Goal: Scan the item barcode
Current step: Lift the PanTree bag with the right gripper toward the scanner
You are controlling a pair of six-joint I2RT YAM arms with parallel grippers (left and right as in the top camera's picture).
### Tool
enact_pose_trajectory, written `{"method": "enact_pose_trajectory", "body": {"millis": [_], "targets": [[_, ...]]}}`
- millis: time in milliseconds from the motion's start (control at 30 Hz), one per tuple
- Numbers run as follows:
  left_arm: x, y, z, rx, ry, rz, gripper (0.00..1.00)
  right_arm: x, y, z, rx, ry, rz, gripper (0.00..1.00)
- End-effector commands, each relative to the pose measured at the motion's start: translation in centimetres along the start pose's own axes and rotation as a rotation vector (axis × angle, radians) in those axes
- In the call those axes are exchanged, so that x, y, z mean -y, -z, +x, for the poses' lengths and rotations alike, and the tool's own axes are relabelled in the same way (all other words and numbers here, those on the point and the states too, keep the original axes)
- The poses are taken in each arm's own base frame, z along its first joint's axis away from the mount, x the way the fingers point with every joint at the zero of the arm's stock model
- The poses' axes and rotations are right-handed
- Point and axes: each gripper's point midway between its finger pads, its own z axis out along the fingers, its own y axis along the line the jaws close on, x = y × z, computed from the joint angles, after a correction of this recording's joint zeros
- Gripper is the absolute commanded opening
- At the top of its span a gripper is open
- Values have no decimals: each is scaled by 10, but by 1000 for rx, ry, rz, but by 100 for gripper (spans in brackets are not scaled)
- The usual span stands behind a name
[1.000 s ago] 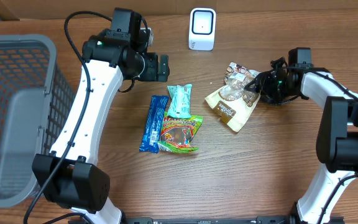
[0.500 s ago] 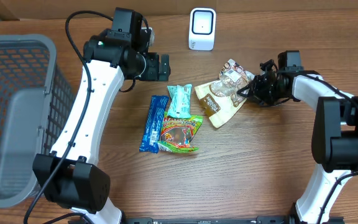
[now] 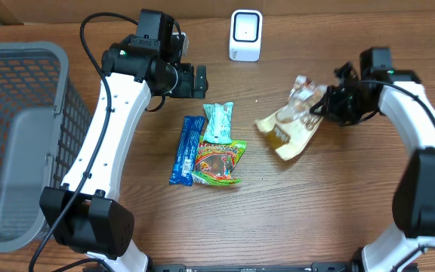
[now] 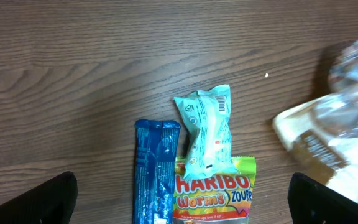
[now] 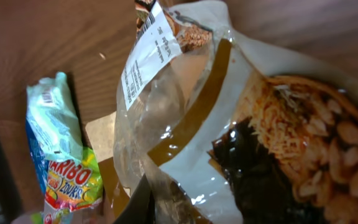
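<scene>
Looking down from overhead, the right gripper (image 3: 325,108) is clamping shut on the two o'clock edge of a clear snack pouch (image 3: 287,127), which is sitting tilted at three o'clock on the wooden table (image 3: 316,219) and appears partly raised. A white scanner (image 3: 245,35) is standing at twelve o'clock, well apart from the pouch. The left gripper (image 3: 195,80) is hovering at eleven o'clock, its pincer spread wide and holding nothing.

Seen from the left wrist, a mint wrapper (image 4: 207,130) is overlapping the top of a gummy bag (image 4: 213,199), with a blue bar (image 4: 156,171) just beside them at nine o'clock; the pouch is showing blurred at three o'clock.

Seen from the right wrist, the pouch is filling the frame — its white printed label (image 5: 145,59) is sitting at eleven o'clock on crinkled film. It is probably handling as light, floppy and slippery, with crumbly contents; gripping the sealed edge away from the label looks best.
</scene>
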Motion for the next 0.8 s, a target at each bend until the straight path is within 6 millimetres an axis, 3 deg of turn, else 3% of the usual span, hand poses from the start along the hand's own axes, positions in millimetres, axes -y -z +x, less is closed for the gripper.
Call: {"method": "enact_pose_trajectory", "body": {"millis": [0,200,433,567,767], "targets": [[5,-6,3,-19,-26,16,100,-18,57,-27,175,127,145,4],[7,-6,4,-23,-26,31,100,-29,97,-44,295,195,405,4],[6,-6,4,-22,-27,27,100,-57,127,-63,509,319,767,4],[6,-6,4,-22,-27,26,100,-82,144,-75,673,375,922,4],[6,-6,4,-21,-27,26,100,-128,158,-101,836,531,950,4]]}}
